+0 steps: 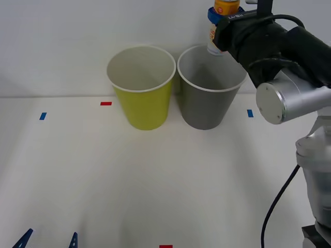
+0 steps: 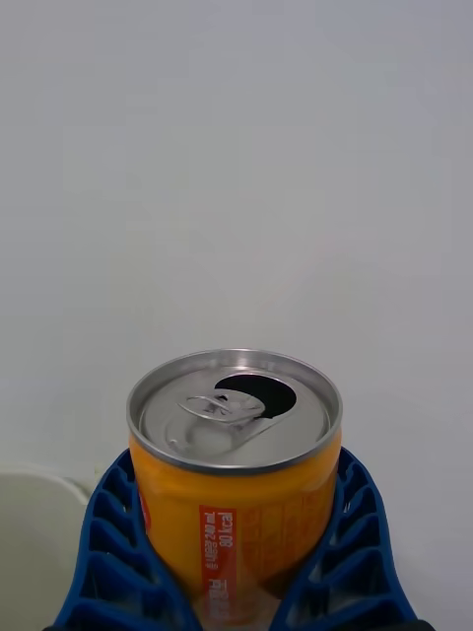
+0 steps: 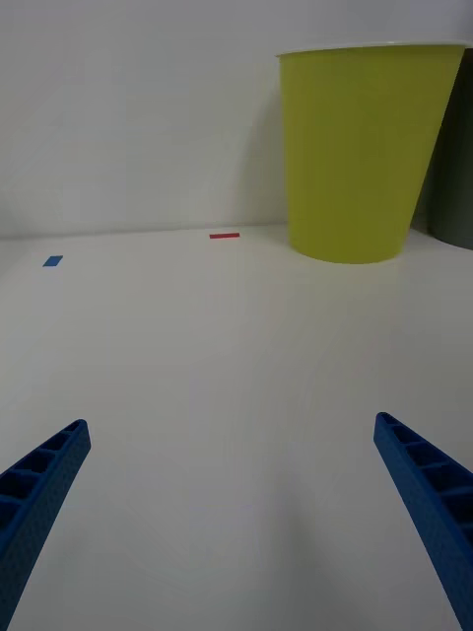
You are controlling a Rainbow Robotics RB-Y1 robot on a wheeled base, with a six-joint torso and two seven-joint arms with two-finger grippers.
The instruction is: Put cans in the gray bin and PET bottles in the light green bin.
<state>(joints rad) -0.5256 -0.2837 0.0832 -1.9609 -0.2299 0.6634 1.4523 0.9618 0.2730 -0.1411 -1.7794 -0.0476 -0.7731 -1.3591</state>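
White table (image 1: 103,175) w/ red (image 1: 106,103) & blue tape marks (image 1: 43,116), plain white wall (image 1: 77,31) behind.

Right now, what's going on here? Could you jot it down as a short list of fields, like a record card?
Holding: right gripper is shut on the orange can, blue fingers on both sides
Can state: upright, pull-tab top already opened
Can position: raised above the far rim of the gray bin
Other bin: light green bin, beside the gray one on the robot's left
Left gripper: open, low over the near table, idle
Likely next: release the can into the gray bin
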